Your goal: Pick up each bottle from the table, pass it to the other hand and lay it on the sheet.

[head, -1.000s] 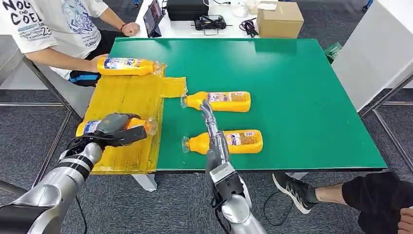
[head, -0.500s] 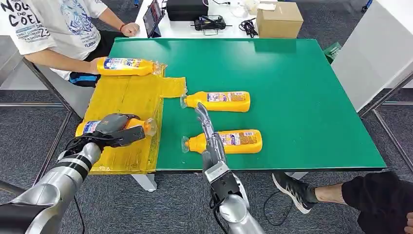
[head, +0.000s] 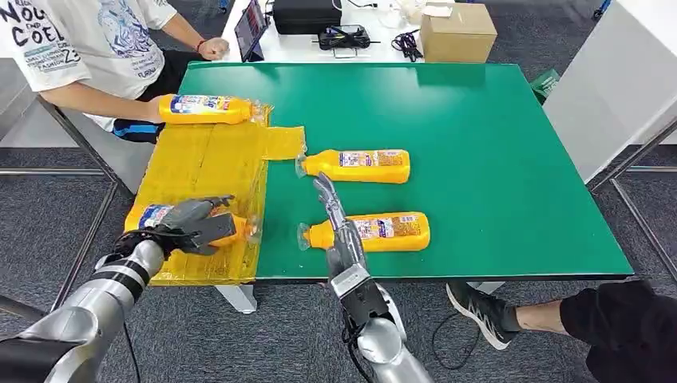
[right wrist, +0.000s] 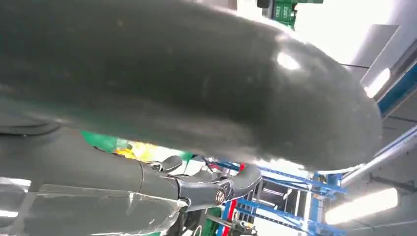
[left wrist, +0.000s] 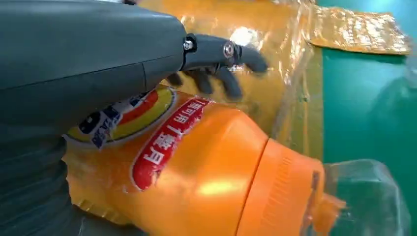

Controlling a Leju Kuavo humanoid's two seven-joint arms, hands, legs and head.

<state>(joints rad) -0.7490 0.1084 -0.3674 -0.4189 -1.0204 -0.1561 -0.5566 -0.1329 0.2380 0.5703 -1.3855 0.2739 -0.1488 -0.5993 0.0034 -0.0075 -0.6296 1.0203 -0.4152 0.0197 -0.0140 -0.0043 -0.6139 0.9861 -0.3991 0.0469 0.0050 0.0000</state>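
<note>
An orange bottle [head: 238, 230] with a clear cap lies on the yellow sheet [head: 209, 158] near its front edge; the left wrist view shows it close up [left wrist: 206, 182]. My left hand [head: 194, 223] rests over it with the fingers [left wrist: 231, 54] stretched out above the bottle, not wrapped round it. My right hand [head: 334, 217] stands over the table's front edge, fingers straight and holding nothing, just left of a second bottle [head: 375, 231] lying on the green table [head: 495, 144]. A third bottle [head: 363, 166] lies behind it. A fourth bottle [head: 203, 108] lies at the sheet's far end.
A person in a white T-shirt [head: 88, 40] sits at the far left with one hand [head: 152, 108] at the fourth bottle's base. A cardboard box [head: 457, 32] and cables stand on a white desk behind. Another person's leg and shoe [head: 479, 307] are at lower right.
My left hand has come down with its bottle onto the sheet and its fingers have spread apart. My right hand has drifted a little left and back toward me.
</note>
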